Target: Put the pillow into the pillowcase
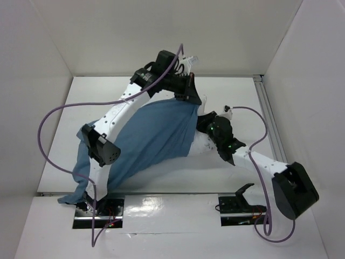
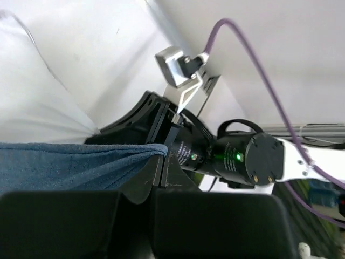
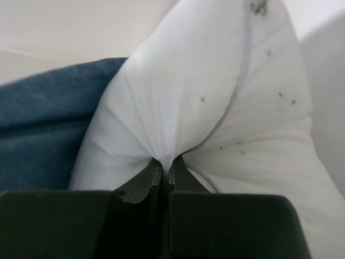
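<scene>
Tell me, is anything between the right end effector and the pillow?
Nothing. The right wrist view shows the right end effector pinching the pillow fabric directly, with no gap.

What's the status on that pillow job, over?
Left gripper shut on pillowcase edge. Right gripper shut on pillow. Pillow mostly hidden by pillowcase, one end showing. Left arm reaches across pillowcase.

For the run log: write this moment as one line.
left gripper: shut on pillowcase edge | right gripper: shut on pillow | pillow: partly covered by pillowcase, one end exposed | stage: insertion unfinished
</scene>
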`<action>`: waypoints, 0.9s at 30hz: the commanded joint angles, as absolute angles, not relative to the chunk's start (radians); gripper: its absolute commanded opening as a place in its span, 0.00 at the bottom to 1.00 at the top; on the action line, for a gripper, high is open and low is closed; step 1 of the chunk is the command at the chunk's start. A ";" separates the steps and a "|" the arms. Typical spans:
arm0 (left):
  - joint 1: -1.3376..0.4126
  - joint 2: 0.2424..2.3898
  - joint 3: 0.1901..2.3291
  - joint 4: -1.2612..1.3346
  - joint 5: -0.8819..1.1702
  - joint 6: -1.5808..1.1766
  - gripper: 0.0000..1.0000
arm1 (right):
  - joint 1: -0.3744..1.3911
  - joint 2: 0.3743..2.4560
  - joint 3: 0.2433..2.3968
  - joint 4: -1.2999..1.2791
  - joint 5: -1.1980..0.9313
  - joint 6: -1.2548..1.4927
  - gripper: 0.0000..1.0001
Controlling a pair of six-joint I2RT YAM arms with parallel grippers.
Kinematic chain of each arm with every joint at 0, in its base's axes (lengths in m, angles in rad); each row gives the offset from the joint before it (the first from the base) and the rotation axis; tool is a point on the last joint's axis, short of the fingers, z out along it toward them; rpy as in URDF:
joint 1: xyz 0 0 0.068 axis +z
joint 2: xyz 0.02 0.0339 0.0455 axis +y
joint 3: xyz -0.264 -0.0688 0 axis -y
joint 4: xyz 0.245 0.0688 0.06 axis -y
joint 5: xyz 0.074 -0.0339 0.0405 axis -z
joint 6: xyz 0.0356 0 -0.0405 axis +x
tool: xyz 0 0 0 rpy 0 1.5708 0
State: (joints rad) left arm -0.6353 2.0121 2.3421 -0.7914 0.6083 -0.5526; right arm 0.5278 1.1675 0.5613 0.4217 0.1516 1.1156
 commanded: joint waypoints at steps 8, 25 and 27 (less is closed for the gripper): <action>-0.683 2.108 2.496 -0.801 0.506 -0.468 0.01 | 0.755 1.307 0.420 0.601 0.342 1.387 0.00; -0.692 2.023 2.334 -0.744 0.526 -0.457 0.00 | 0.891 1.057 0.300 0.348 0.597 1.494 0.00; -0.692 1.990 2.281 -0.759 0.505 -0.448 0.04 | 0.817 1.117 0.377 0.348 0.554 1.392 0.00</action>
